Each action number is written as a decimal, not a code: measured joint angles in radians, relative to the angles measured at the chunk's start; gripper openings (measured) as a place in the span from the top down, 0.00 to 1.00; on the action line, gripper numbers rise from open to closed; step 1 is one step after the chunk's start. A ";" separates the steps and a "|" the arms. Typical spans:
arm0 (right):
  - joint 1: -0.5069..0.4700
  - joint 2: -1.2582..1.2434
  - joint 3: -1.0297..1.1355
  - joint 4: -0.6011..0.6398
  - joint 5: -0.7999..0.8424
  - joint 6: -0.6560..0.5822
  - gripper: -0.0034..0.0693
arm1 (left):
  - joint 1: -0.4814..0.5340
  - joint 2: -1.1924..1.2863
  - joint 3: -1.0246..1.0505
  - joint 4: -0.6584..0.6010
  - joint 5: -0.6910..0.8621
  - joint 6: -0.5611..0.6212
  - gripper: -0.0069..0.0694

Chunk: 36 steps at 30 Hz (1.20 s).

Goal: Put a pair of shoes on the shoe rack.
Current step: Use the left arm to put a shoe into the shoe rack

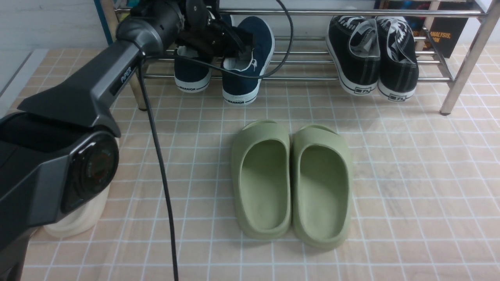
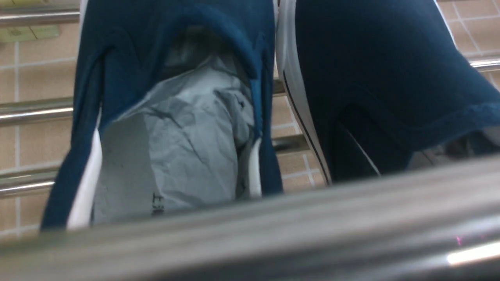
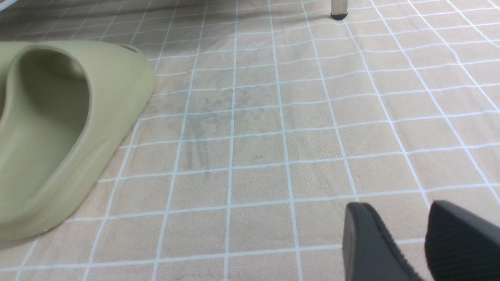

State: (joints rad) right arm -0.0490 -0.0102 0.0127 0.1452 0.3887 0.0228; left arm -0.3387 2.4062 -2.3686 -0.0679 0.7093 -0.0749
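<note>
While the left arm (image 1: 97, 82) stretches from the near left toward the far side, trailing a black cable (image 1: 160, 164), its left gripper (image 1: 224, 41) hangs over the left part of the shoe rack (image 1: 351, 12), right above the 2 navy shoes (image 1: 256, 43). It shows only as a dark cluster of parts, so I cannot tell whether its jaws stand wide or narrow, or whether they touch the cloth. Both navy shoes sit on the rack's bars side by side, toes far and white heels near, and the right 1 juts out nearer than the left. The left wrist view looks down past a blurred chrome bar (image 2: 273, 226) into 1 shoe's crumpled pale lining (image 2: 175, 128), with the other shoe just beside it.

Under the arm's base, at the near left, a cream-coloured object (image 1: 78, 218) is mostly hidden. In the middle of the tiled floor (image 1: 410, 175), near the rack, 2 green slides (image 1: 291, 179) lie touching each other, toes pointing far. Farther right on the rack rest 2 black lace-up sneakers (image 1: 371, 54), heels near.

The right gripper (image 3: 396, 205) appears only in its own wrist view, hovering over bare tiles right of the green slides; its 2 dark fingers (image 3: 367, 242) are spread apart with nothing between them.
</note>
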 joint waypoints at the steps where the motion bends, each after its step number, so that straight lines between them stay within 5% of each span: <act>1: 0.000 0.000 0.000 0.000 0.000 0.000 0.63 | 0.000 -0.003 0.000 0.000 0.011 0.001 0.45; 9: 0.000 0.000 0.000 -0.001 0.000 0.000 0.63 | -0.001 -0.134 -0.001 -0.008 0.301 0.066 0.47; 15: 0.000 0.000 0.000 0.001 0.000 0.000 0.63 | -0.004 -0.205 0.012 -0.063 0.522 0.118 0.67; 22: 0.000 0.000 0.000 0.002 0.000 0.000 0.63 | -0.069 -0.171 0.171 -0.082 0.527 0.175 0.90; 27: 0.000 0.000 0.000 0.000 0.000 0.000 0.63 | -0.114 -0.120 0.191 -0.011 0.439 0.170 0.91; 36: 0.000 0.000 0.000 -0.001 0.000 0.000 0.63 | -0.115 -0.106 0.195 0.151 0.198 -0.064 0.91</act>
State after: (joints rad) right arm -0.0490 -0.0102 0.0127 0.1443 0.3887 0.0228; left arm -0.4541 2.3006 -2.1740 0.0833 0.9077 -0.1386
